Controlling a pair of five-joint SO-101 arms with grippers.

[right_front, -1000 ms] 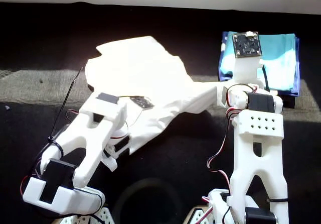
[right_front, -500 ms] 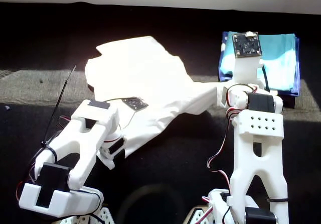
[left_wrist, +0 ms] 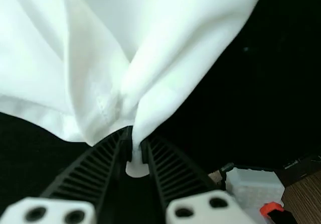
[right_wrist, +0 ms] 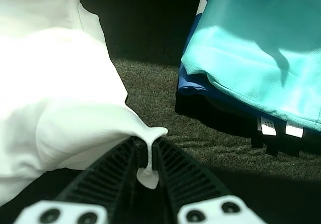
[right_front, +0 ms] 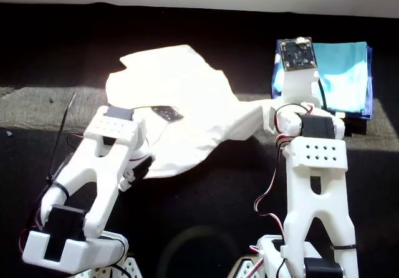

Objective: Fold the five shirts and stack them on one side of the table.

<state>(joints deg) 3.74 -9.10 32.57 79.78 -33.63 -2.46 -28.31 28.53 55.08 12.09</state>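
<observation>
I count one white shirt [right_front: 174, 97], one turquoise shirt [right_wrist: 261, 48] and one blue shirt [right_wrist: 193, 83] folded in one stack [right_front: 349, 72], and two grippers: the left gripper [left_wrist: 135, 137] and the right gripper [right_wrist: 147, 143].

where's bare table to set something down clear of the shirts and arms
Free: the far-left table beside the white shirt, the strip behind it, and the near middle between the arm bases. Crowded: the gap between white shirt and folded stack, where the right gripper pinches the shirt; the left gripper pinches its near edge.
</observation>
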